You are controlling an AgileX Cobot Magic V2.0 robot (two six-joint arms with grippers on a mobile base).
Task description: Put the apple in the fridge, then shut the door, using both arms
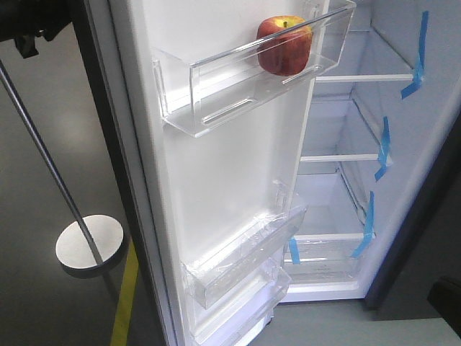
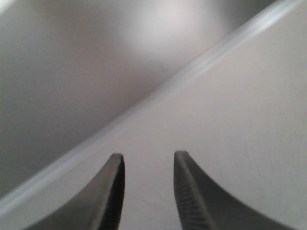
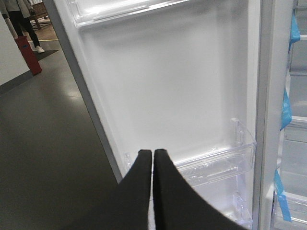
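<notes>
Currently the apple [image 1: 284,45], red with a yellow patch near the stem, sits upright in the upper clear bin [image 1: 216,94] on the white inner lining of the door [image 1: 216,187], at the bin's right end, near the hinge side. The door stands wide open. Beyond it the fridge [image 1: 432,130] shows its white interior, clear shelves and blue tape strips [image 1: 416,58] along the right wall. The apple shows only in the front view, and nothing grips or touches it. The right gripper [image 3: 153,158] has its two black fingers pressed together with nothing between them. It points at the door's lining low down, with a lower clear bin [image 3: 220,163] just past the tips; the base of a higher bin [image 3: 110,12] crosses the top of that view, so the apple's level lies well above this gripper. The left gripper [image 2: 148,191] has its fingers apart with an empty gap. It is close to a pale flat surface crossed by a bright diagonal edge, with darker grey beyond; the view is blurred and I cannot tell which part of the door or fridge this is. A slim metal pole [image 1: 39,144] with a round base stands on the dark floor left of the door, beside a yellow floor line [image 1: 126,303].
</notes>
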